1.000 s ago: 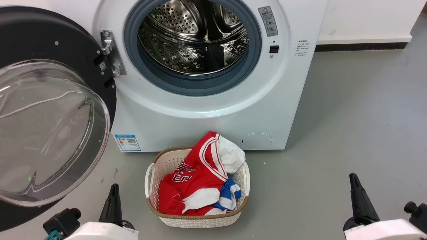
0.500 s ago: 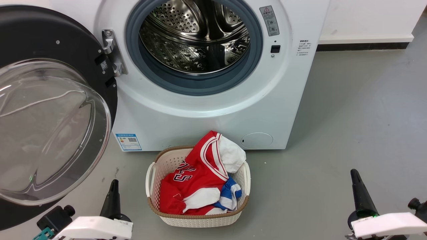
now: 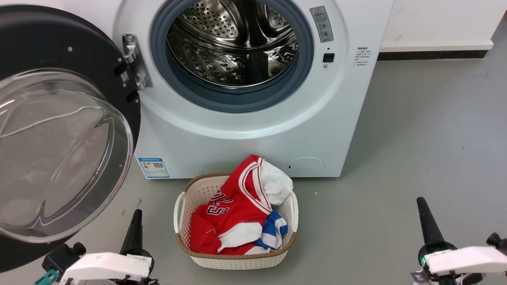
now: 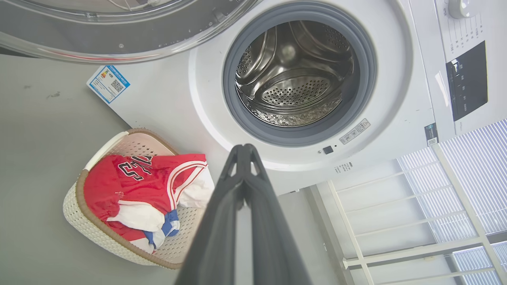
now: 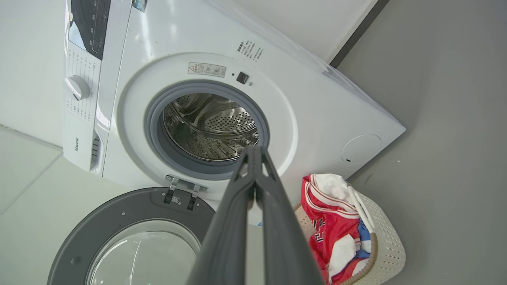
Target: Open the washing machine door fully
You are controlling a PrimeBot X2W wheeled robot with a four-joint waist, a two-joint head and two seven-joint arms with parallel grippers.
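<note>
Though swung well clear of the opening, the washing machine door [image 3: 59, 138] is entered as item one: a large black disc with a clear bulging glass bowl. It hangs from a metal hinge [image 3: 134, 63] on the left of the washing machine [image 3: 245, 130], inner face toward the head camera.

- **Handling (judged):** rigid and fairly heavy, turning only about the hinge. The glass is smooth, curved and breakable, so a poor place for contact.
- **Best purchase (judged):** the black rim, far from the hinge, pushed rather than gripped.
- **Not determinable:** the door's left and lower edges are cut off in the head view, so its free edge, any handle or latch, and its outer face cannot be seen. Whether it has reached its stop cannot be told either.
- **Machine:** steel drum [image 3: 233, 43] and grey rubber ring [image 3: 233, 101] fully exposed.
- **Before it, on the grey floor [image 3: 416, 138]:** a pale basket [image 3: 233, 259] holding a red jersey [image 3: 229, 209], whose lower contents are buried.
- **Left tool [image 4: 244, 152]:** fingertips pressed together, holding nothing, low and near the door's lower rim without touching it.
- **Right tool [image 5: 254, 152]:** likewise closed on nothing, well apart from door and machine.
</note>
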